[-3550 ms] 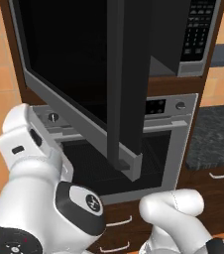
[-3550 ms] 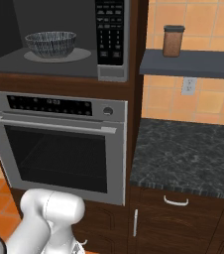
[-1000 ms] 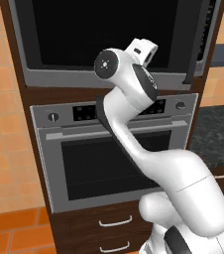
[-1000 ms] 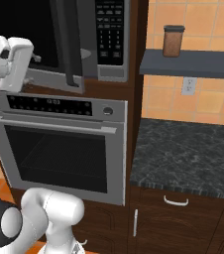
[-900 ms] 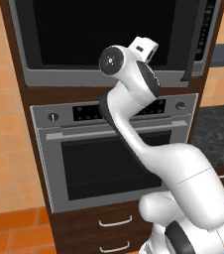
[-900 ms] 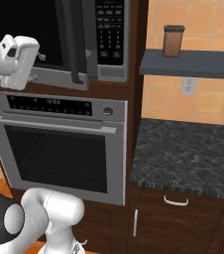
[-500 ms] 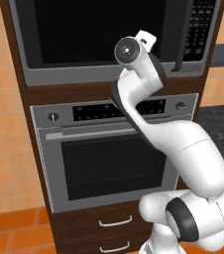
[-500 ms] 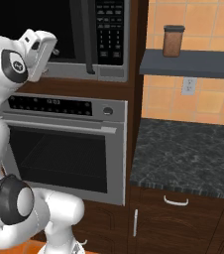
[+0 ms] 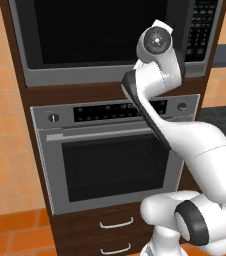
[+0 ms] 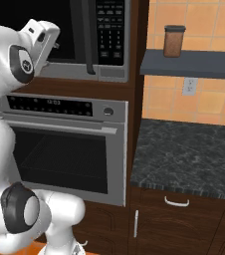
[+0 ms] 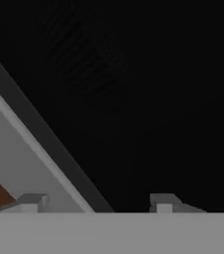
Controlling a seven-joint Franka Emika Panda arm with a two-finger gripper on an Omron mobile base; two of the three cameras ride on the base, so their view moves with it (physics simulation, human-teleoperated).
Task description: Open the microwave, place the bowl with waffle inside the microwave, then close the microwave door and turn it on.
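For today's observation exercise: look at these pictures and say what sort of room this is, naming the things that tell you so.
A kitchen, rendered rather than real. A built-in microwave sits above a silver oven in dark wood cabinetry, with a dark stone counter beside it and a jar on a shelf against orange tiles.

Both base views face the microwave [image 9: 110, 40] front, hand view pressed close

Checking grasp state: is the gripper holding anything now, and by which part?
Nothing held. The gripper faces the microwave door, fingertips apart with nothing between them.
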